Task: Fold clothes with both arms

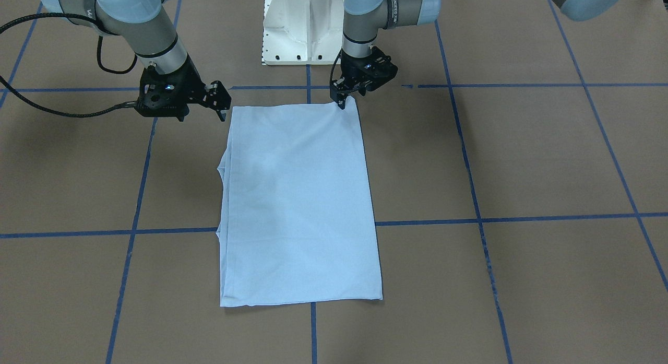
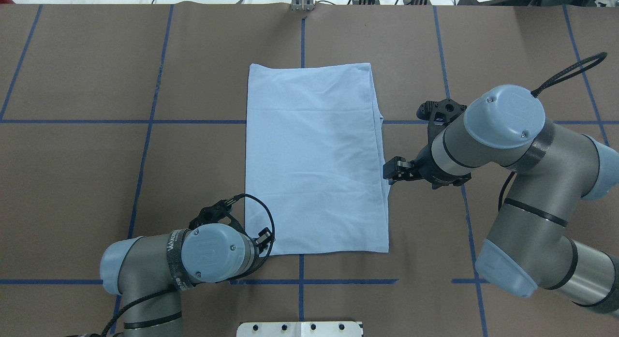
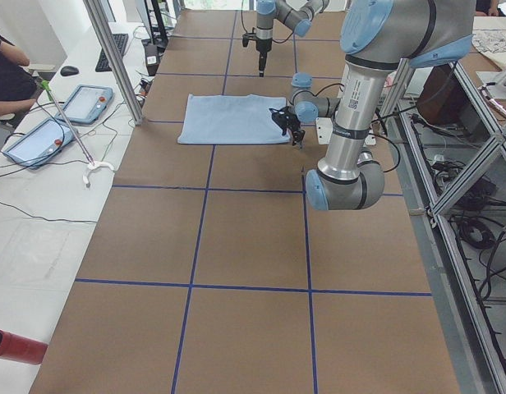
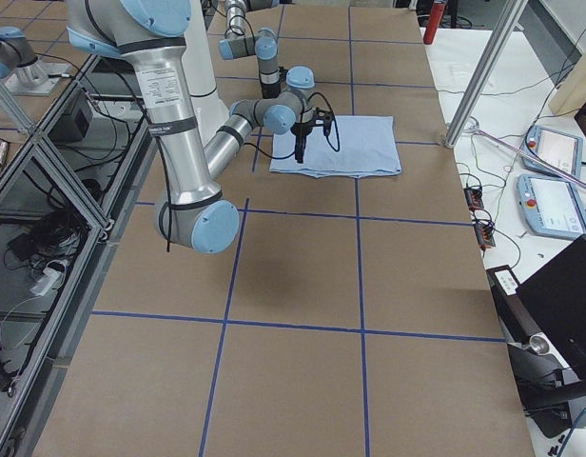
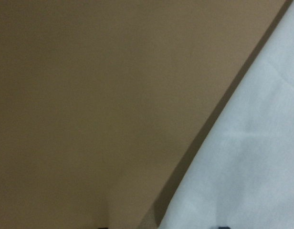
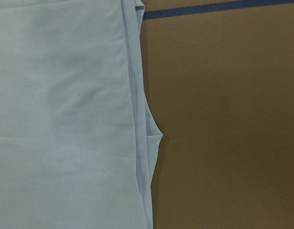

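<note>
While the T-shirt (image 1: 300,202) lies folded flat on the counter (image 1: 522,155), left fingers (image 1: 342,102) sit at its corner nearest the pedestal (image 1: 302,30); right fingers (image 1: 223,112) hover beside its edge. Open or closed: both open.

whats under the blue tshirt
The T-shirt lies flat on the brown table; blue tape lines run in beneath it. Its folded-under layers peek out along one edge; anything else under it is covered.
</note>
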